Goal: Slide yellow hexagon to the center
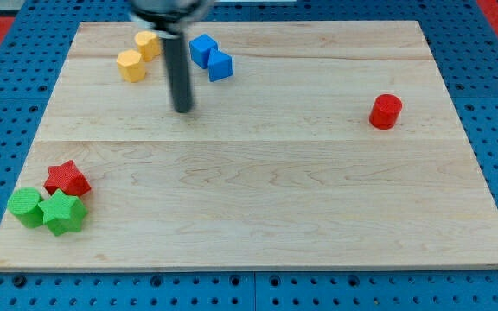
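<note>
Two yellow blocks sit near the view's top left: one yellow hexagon-like block and another yellow block just above and to its right; which of them is the hexagon is hard to tell. My tip rests on the board, to the right of and below both yellow blocks, apart from them. The rod rises straight up from it between the yellow pair and the blue pair.
Two blue blocks lie right of the rod. A red cylinder stands at the right. A red star, a green cylinder and a green star cluster at the bottom left. The wooden board lies on a blue pegboard.
</note>
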Tool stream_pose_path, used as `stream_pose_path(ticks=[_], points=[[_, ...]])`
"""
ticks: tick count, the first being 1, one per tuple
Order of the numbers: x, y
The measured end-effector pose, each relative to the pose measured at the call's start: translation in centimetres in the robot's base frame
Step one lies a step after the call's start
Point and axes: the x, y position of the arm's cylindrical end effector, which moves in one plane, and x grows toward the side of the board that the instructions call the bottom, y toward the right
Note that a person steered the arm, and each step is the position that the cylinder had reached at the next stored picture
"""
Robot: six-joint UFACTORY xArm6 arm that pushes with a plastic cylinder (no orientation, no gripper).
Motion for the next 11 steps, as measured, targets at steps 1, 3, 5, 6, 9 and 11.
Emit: stream_pose_path(ticks=[1, 3, 5, 6, 9, 11], points=[[-3.0, -8.1], [-10.2, -10.6], [-6.9, -4.1], [-3.9, -2.0], [4.5, 2.7], [5.6, 7.1]])
